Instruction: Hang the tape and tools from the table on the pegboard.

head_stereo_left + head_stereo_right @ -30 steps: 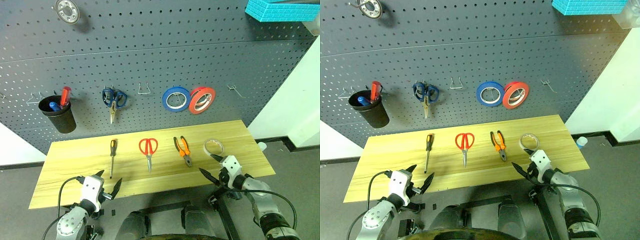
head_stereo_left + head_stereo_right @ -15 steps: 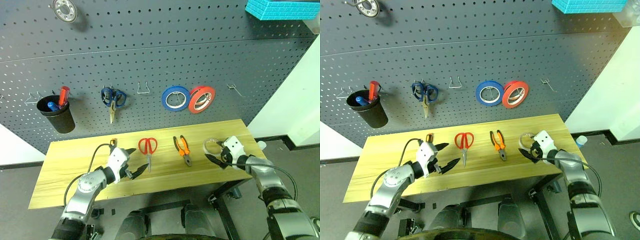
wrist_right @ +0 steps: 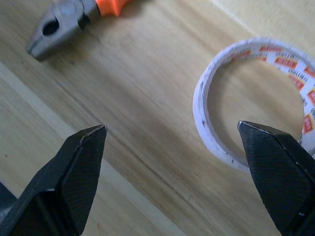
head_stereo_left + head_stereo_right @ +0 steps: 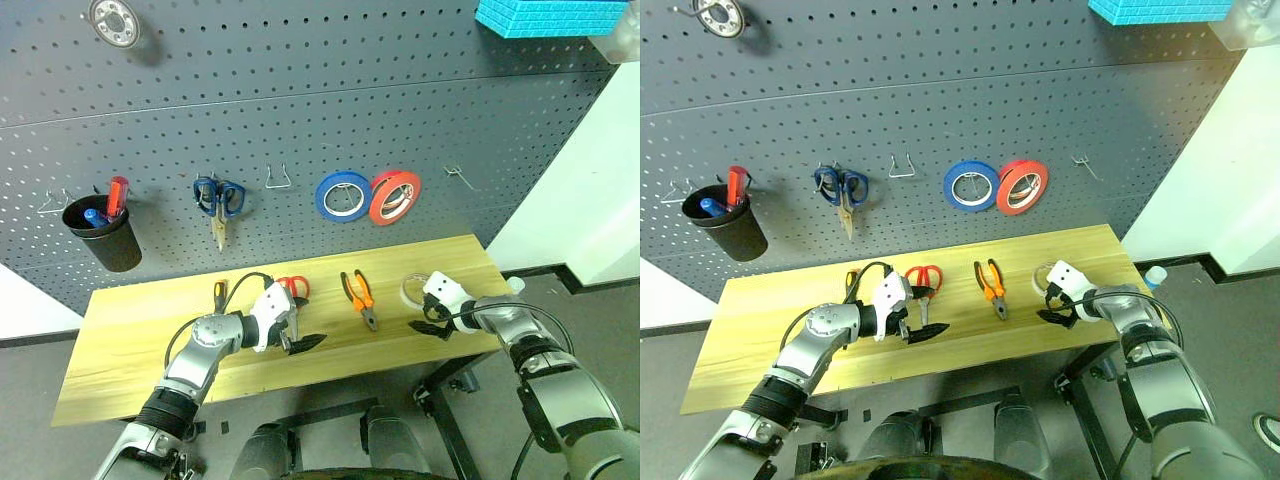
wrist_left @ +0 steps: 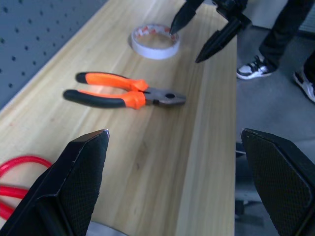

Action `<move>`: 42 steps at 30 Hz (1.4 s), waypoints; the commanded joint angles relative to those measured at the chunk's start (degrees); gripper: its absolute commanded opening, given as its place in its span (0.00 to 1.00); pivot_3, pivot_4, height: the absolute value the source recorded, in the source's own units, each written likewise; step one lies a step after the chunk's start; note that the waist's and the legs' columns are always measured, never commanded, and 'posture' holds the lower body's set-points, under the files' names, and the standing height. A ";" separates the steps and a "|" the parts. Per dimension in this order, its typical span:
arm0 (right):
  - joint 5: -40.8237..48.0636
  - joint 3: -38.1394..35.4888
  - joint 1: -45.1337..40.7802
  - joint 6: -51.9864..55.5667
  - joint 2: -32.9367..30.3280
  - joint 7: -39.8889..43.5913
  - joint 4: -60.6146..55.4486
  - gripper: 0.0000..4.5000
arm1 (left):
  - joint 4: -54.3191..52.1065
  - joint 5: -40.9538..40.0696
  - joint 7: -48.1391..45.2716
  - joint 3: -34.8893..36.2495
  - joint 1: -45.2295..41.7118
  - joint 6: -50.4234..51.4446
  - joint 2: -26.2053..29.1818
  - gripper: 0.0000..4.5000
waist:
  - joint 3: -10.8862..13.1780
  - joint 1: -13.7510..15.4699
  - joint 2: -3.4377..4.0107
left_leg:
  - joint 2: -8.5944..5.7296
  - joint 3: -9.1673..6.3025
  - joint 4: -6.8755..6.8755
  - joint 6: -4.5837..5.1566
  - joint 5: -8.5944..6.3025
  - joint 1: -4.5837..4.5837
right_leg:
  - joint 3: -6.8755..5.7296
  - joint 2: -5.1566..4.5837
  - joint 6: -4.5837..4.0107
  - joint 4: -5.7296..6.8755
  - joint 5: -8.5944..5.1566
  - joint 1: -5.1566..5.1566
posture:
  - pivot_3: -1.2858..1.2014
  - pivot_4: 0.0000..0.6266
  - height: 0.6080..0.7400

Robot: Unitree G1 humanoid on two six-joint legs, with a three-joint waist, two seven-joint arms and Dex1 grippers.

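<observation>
The whitish tape (image 4: 412, 291) lies flat near the right end of the light wooden table (image 4: 130, 340). My right gripper (image 4: 423, 317) hovers open just in front of it, angled down, and the tape's rim (image 3: 206, 118) sits beside one finger. Left of the tape lie the orange-and-black pliers (image 4: 360, 298), then the red scissors (image 4: 291, 286), partly covered by my left gripper (image 4: 299, 329), which is open and empty above the table. The screwdriver (image 4: 220, 296) lies further left. The left wrist view looks along the table to the pliers (image 5: 123, 93) and the tape (image 5: 156, 42). The dark pegboard (image 4: 300, 110) rises behind.
On the pegboard hang blue-handled scissors (image 4: 218, 197), a blue roll (image 4: 343, 195), a red roll (image 4: 395, 196) and a black cup (image 4: 103, 238). Bare hooks (image 4: 279, 179) (image 4: 457, 175) flank the rolls. A turquoise box (image 4: 545, 15) sits top right. A person's shoes (image 5: 251, 69) stand past the table's end.
My left arm swung up from below the table's front edge and to the right, ending over the red scissors. My right gripper moved forward to the tape. Both stayed open.
</observation>
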 commanded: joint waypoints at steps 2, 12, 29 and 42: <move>-2.80 1.38 -3.60 -0.11 0.73 -0.99 2.54 1.00 | -1.15 -0.02 -1.21 0.07 -0.14 -0.44 0.67 0.99 | 0.00 0.05 0.00 | 0.00 0.00 0.00 0.00 0.00 0.00 | 0.00 0.00 0.00 0.00 0.00 0.00 | 0.49 0.10 1.00; -6.48 2.62 -6.87 3.20 2.70 -4.50 6.44 1.00 | -1.85 0.10 -0.95 0.90 1.32 -1.18 1.35 0.99 | 0.00 0.15 0.01 | 0.00 -0.01 0.00 0.00 0.00 0.00 | 0.01 0.00 -0.11 0.02 0.07 -0.01 | 0.49 0.10 1.00; -7.57 2.43 -6.43 5.36 3.09 -3.93 6.79 0.09 | -6.17 -0.89 -0.18 2.18 5.22 -0.30 2.19 1.00 | 0.02 0.21 0.04 | 0.00 -0.01 0.01 0.00 0.00 0.02 | 0.02 0.00 -0.07 0.07 0.06 0.00 | 0.50 0.12 1.00; -1.78 -4.83 8.40 -11.52 -5.65 -15.38 -20.02 0.01 | -16.11 -4.52 3.56 9.11 10.62 -3.96 3.68 1.00 | 0.28 0.49 0.20 | 0.00 -0.02 -0.01 0.00 0.00 -0.03 | 0.03 0.00 0.05 0.04 -0.04 -0.02 | 0.48 0.13 1.00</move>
